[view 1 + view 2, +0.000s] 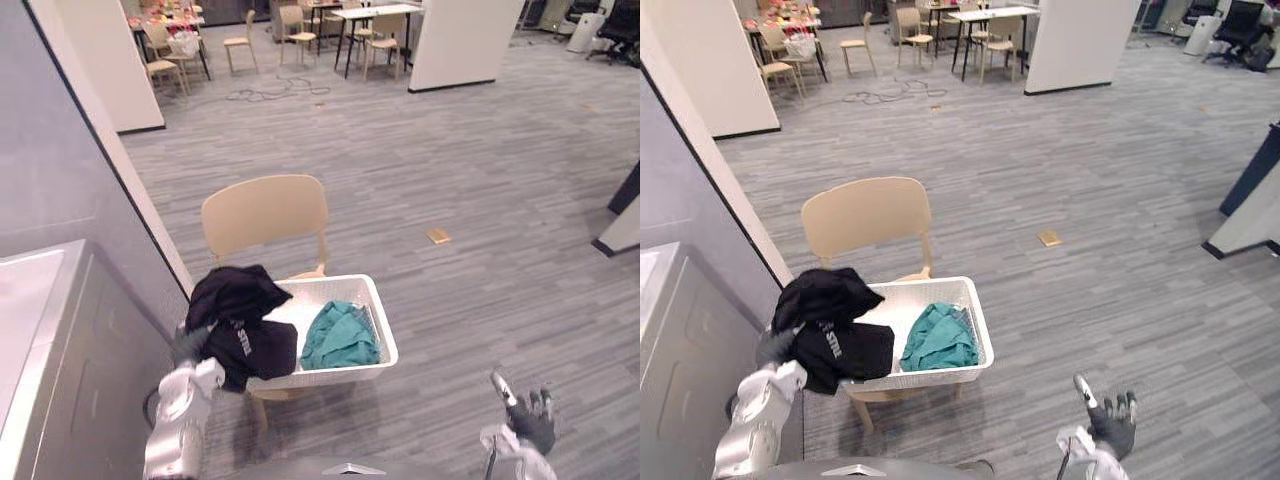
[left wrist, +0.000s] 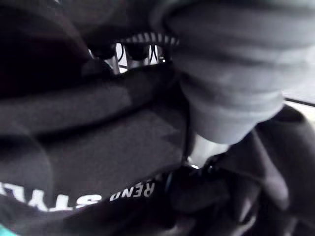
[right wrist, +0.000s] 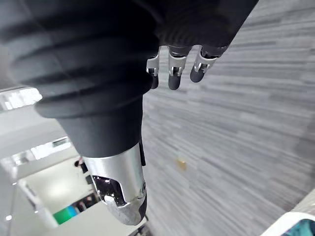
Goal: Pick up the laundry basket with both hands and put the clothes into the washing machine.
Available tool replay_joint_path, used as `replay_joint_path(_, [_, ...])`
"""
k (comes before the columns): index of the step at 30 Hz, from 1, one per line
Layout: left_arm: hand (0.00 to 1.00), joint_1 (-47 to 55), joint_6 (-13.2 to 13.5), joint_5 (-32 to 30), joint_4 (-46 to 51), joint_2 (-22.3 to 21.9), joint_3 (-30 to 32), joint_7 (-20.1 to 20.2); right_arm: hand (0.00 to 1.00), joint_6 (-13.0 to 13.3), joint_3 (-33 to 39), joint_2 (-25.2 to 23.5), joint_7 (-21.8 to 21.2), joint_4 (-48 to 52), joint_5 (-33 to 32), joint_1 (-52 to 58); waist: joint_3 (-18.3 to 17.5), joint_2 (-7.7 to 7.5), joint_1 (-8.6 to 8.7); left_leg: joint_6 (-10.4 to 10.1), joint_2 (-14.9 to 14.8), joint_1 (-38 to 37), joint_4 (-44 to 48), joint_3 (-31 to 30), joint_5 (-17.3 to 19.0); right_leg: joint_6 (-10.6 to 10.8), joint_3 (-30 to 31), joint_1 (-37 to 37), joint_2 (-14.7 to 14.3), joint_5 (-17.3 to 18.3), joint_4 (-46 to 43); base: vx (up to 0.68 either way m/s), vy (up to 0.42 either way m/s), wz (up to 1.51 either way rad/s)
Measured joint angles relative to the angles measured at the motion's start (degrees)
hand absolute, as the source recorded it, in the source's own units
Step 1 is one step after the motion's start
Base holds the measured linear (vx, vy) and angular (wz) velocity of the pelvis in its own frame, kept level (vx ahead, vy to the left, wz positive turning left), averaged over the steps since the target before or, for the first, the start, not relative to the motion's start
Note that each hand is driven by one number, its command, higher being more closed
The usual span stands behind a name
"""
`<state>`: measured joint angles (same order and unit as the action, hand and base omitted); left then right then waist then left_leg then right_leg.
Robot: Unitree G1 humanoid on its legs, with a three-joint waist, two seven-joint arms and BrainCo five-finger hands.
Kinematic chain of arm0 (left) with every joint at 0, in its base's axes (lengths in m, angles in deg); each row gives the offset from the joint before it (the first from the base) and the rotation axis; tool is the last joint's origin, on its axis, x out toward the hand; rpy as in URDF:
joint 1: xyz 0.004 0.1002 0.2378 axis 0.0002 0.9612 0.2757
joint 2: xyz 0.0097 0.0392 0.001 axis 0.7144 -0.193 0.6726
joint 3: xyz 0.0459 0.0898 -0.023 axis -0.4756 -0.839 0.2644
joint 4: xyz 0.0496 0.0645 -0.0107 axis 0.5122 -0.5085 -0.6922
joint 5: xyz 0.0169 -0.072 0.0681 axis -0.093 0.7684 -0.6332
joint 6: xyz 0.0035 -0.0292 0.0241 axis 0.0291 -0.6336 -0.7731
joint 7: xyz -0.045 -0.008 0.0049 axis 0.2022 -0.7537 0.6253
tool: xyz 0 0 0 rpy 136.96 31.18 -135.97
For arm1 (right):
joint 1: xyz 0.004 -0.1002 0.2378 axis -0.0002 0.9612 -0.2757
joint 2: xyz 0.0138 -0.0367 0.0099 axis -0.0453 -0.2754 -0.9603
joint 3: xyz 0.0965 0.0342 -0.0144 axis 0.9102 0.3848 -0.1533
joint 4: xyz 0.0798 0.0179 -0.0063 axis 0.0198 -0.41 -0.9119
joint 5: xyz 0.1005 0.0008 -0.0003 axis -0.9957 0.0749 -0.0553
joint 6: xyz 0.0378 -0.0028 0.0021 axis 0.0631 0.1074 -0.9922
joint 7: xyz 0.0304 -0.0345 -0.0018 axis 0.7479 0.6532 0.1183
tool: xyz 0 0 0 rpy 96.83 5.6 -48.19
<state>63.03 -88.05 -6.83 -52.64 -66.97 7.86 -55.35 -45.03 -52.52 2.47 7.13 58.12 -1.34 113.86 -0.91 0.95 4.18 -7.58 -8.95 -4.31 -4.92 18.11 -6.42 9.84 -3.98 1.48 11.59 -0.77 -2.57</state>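
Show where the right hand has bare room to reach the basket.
Bare floor lies between the right rim of the basket and the right hand. Crowded: the left rim, under the black garment, with the left hand there.

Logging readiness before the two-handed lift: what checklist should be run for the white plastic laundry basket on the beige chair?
1. Left hand at the left side of the white plastic laundry basket: ok.
2. Left hand's hold on the rim: cannot tell; the black garment covers it.
3. Right hand on the basket: not ok; it hangs open, low and well apart from the basket's right side.
4. Basket seated on the beige chair: ok.
5. Clothes contained: not ok; the black garment drapes over the left side, though the teal garment lies inside.
6. Door of the grey-fronted machine open: cannot tell.
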Motion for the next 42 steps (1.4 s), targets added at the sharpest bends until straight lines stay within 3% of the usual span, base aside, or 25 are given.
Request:
replay_joint_path(8, [1.00,7.9,0.0,4.7,2.0,-2.8,8.0,1.8,0.00,-2.7,1.4,0.0,-2.9,-21.3,-0.5,0.3,0.1,0.12,-3.44,0.0,-1.3,0.3,0.0,-0.1,0.0,-0.1,-5.4,2.6,0.1,1.1,-0.6,-0.04,-0.025,0.31])
replay_joint_path(15, [1.00,8.4,0.0,5.0,1.2,-3.3,12.0,0.8,0.00,-3.8,1.3,0.0,-4.2,-30.7,0.7,-0.6,0.3,0.22,-4.48,-0.1,-1.6,1.3,0.0,-0.8,-0.2,0.0,-7.5,3.0,0.2,1.5,-0.9,0.00,-0.010,0.15])
replay_joint_path(22, [1.00,9.3,0.0,6.7,0.4,-3.7,14.1,0.2,0.00,-3.8,-3.3,1.6,-5.1,-37.6,3.5,-3.5,3.0,-0.41,-5.88,-0.7,-2.7,3.7,2.2,-4.9,-0.9,-0.8,-11.0,1.5,0.2,6.5,-8.5,0.01,-0.042,0.28])
replay_joint_path(24, [1.00,9.1,0.0,6.8,0.5,-3.6,13.5,0.2,0.00,-3.7,-4.4,2.7,-5.2,-38.1,5.0,-5.4,4.6,0.65,-6.09,-0.5,-3.0,7.3,5.9,-7.5,-0.8,-1.1,-12.7,-0.1,0.5,8.4,-12.3,-0.07,-0.071,0.72])
replay_joint_path(25, [1.00,9.0,0.0,6.8,1.0,-3.5,12.2,0.2,0.00,-3.7,-5.9,4.8,-5.2,-39.1,5.3,-7.7,5.9,1.20,-6.33,1.4,-3.0,12.1,9.1,-10.0,-0.4,-2.5,-14.2,-3.7,0.8,10.3,-17.6,-0.10,-0.079,0.98])
replay_joint_path(26, [1.00,8.7,0.0,6.8,1.2,-3.4,11.4,0.2,0.00,-3.7,-6.0,5.4,-5.0,-39.4,5.3,-9.3,6.1,1.57,-6.49,5.6,-3.1,14.8,9.5,-10.5,1.1,-3.3,-15.3,-5.7,0.8,11.0,-19.5,-0.09,-0.102,1.15])
replay_joint_path(27, [1.00,7.3,0.0,6.7,1.1,-2.9,10.8,0.1,0.00,-3.7,-5.9,5.2,-4.9,-39.4,5.7,-10.9,7.0,1.05,-6.29,12.6,-2.9,16.1,9.3,-8.7,5.5,-4.1,-16.4,-6.1,0.9,10.9,-17.9,-0.05,-0.100,0.98])
replay_joint_path(28, [1.00,6.0,0.0,6.7,1.4,-2.3,10.5,0.1,0.00,-3.5,-5.9,4.4,-4.8,-39.6,6.2,-12.1,8.3,-0.54,-6.28,13.4,-2.8,17.0,12.6,-7.5,6.0,-4.6,-17.9,-5.5,2.2,10.7,-17.1,-0.13,-0.081,0.93])
replay_joint_path(29, [1.00,4.7,0.0,6.7,1.9,-1.5,8.8,0.5,0.00,-3.2,-5.9,4.8,-4.6,-39.0,7.4,-15.4,11.2,-0.11,-7.05,13.4,-3.9,20.4,32.3,-5.5,6.7,-5.2,-19.9,-5.6,4.3,10.2,-19.3,-0.13,-0.047,0.60])
replay_joint_path(30, [1.00,4.9,0.0,6.7,1.9,-1.5,7.9,0.5,0.00,-3.0,-6.0,5.0,-4.4,-38.2,7.4,-16.0,11.9,0.15,-7.05,13.3,-4.6,20.4,39.6,-5.0,7.6,-5.3,-20.4,-5.4,4.3,10.2,-20.0,-0.15,-0.009,0.43])
replay_joint_path(31, [1.00,5.3,0.0,6.7,1.9,-1.5,6.8,1.0,0.00,-2.8,-6.9,5.0,-4.2,-36.2,7.4,-16.0,11.6,1.81,-7.18,12.9,-6.0,19.2,48.0,-3.8,11.1,-5.4,-21.2,-5.0,4.3,10.3,-20.8,-0.07,0.011,0.34])
replay_joint_path(33, [1.00,4.5,0.1,6.7,2.1,-1.3,6.1,1.4,0.00,-2.5,-7.7,4.5,-4.2,-33.6,7.4,-15.7,11.6,2.10,-6.92,12.4,-8.7,16.9,55.1,-3.7,12.0,-5.4,-23.2,-3.6,5.3,10.3,-21.0,-0.06,0.056,0.43])
replay_joint_path(35, [1.00,3.4,0.1,6.7,2.0,-0.9,3.6,1.3,0.00,-2.4,-7.3,4.0,-4.2,-30.9,7.4,-13.6,11.2,1.10,-6.01,9.1,-14.4,11.8,58.5,-3.9,10.0,-4.3,-26.9,-1.3,8.8,9.6,-21.4,-0.04,0.129,0.73])
replay_joint_path(36, [1.00,3.2,0.1,6.7,2.0,-0.9,2.8,1.4,0.00,-2.3,-7.0,4.1,-4.2,-30.6,7.4,-13.1,10.9,0.69,-5.76,9.1,-15.7,10.7,58.1,-4.0,9.0,-3.8,-27.4,-1.4,10.2,9.3,-21.9,-0.04,0.216,0.91])
replay_joint_path(38, [1.00,2.7,0.1,6.7,1.8,-0.9,0.4,1.4,0.00,-2.3,-5.4,4.4,-4.2,-30.8,7.4,-11.8,9.1,0.74,-4.72,10.3,-17.5,9.5,51.4,-5.8,0.5,-1.8,-29.6,-3.4,13.2,8.1,-23.5,-0.03,0.285,0.93])
replay_joint_path(39, [1.00,2.2,0.1,6.7,1.6,-1.1,-0.6,1.4,0.00,-2.3,-4.2,5.0,-4.1,-33.0,7.5,-12.6,6.7,1.02,-3.83,4.3,-15.0,10.7,45.8,-8.0,4.0,-1.0,-29.6,-6.7,15.1,7.3,-24.6,0.01,0.412,1.00])
replay_joint_path(40, [1.00,1.4,0.1,6.6,1.4,-1.1,0.5,1.3,0.00,-2.5,-3.1,4.1,-4.0,-36.9,7.6,-14.5,5.8,0.02,-3.20,1.2,-12.9,11.3,42.0,-10.2,8.8,-2.4,-29.2,-9.2,14.8,6.4,-23.7,0.02,0.402,0.90])
replay_joint_path(41, [1.00,0.9,0.2,6.6,1.2,-1.0,1.1,1.3,0.00,-2.7,-3.0,4.0,-4.0,-38.0,7.6,-14.7,5.6,-0.76,-3.12,-0.3,-12.6,12.0,40.9,-10.8,9.9,-3.0,-29.3,-9.3,14.4,4.9,-22.2,0.05,0.376,0.68])
replay_joint_path(42, [1.00,0.6,0.2,6.5,-0.3,-0.5,1.2,1.2,0.00,-3.2,-2.4,4.2,-4.1,-40.0,7.6,-16.3,6.0,-1.00,-3.73,-2.8,-12.6,12.4,40.5,-11.7,11.4,-3.6,-30.3,-8.1,13.9,0.6,-20.4,0.07,0.470,0.66])
